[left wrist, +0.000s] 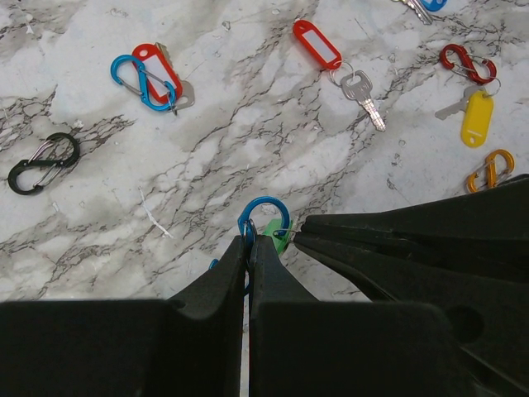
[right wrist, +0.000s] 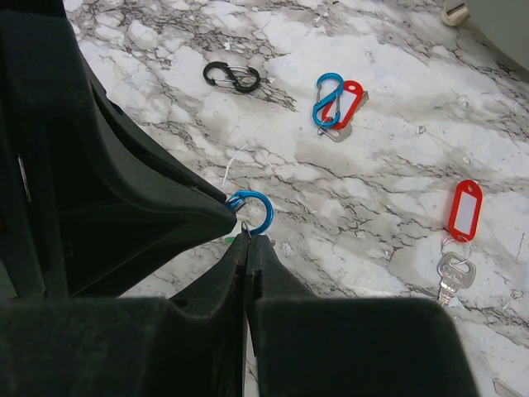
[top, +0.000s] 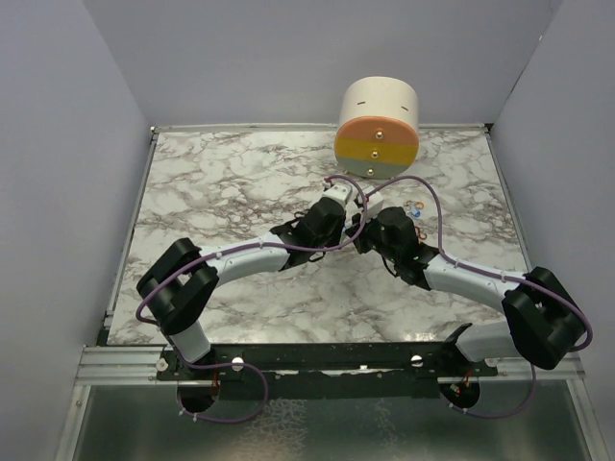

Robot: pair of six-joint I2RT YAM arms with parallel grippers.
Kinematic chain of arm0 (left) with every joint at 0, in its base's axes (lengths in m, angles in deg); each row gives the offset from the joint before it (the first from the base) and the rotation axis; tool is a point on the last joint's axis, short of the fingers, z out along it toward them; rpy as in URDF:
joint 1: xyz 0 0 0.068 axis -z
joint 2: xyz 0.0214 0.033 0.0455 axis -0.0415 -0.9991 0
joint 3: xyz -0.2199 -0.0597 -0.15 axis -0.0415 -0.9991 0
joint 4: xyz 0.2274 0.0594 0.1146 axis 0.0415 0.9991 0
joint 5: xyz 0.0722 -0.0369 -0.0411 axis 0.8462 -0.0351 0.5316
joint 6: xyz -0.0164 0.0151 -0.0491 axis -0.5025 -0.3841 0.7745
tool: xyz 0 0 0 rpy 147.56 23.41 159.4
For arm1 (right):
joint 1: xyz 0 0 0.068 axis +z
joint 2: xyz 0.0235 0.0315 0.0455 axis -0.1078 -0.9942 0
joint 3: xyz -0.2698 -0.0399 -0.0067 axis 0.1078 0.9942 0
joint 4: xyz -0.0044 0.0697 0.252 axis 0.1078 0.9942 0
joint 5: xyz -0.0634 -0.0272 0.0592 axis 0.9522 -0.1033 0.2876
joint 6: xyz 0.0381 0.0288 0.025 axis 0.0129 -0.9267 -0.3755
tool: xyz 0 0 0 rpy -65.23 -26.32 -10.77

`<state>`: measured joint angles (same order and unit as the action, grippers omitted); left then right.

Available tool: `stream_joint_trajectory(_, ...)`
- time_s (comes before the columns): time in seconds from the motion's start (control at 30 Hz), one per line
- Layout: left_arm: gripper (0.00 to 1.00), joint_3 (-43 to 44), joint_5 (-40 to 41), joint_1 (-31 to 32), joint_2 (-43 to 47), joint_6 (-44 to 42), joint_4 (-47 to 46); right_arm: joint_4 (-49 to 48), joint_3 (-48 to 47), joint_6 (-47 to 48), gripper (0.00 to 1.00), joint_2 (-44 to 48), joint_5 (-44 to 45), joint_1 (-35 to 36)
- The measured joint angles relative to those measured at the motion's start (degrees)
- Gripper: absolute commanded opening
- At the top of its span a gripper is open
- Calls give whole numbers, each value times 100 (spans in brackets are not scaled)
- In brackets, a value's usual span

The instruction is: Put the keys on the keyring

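— While both arms meet mid-worktop, the action is on one green tag (left wrist: pixel 278 236). It sits touching the blue clip (left wrist: pixel 265 200), right where the two sets of jaws come together.

— Who has what?

— Left gripper (left wrist: pixel 248 241) is clenched on the blue clip's loop. Right gripper (right wrist: pixel 248 240) is clenched too, on the green tag's little wire ring as far as I can tell; its key is hidden. Whether that ring is threaded on yet, I can't say.

— And the scoreboard?

— Reading out from the held clip in the left wrist view: at ten o'clock a second blue clip (left wrist: pixel 145 83) lies with a red tag (left wrist: pixel 157 68), and they look joined. At two o'clock a red clip (left wrist: pixel 468 64) carries the yellow tag (left wrist: pixel 478 117). At twelve a red-tagged key (left wrist: pixel 364 98) lies alone, unclipped. Black clip (left wrist: pixel 41 161) at nine and orange clip (left wrist: pixel 489 169) at three are bare.

— So?

— Roughly halfway, I'd judge: two paired, one in hand, at least one loose on the marble worktop (left wrist: pixel 248 124).
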<state>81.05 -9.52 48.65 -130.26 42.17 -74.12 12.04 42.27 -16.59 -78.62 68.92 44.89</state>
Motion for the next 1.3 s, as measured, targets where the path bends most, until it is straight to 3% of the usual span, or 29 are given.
stream_joint_trajectory(1.3, 0, 85, -385, 11, 186, -129, 155, -210, 208, 28, 1, 282, 514, 7)
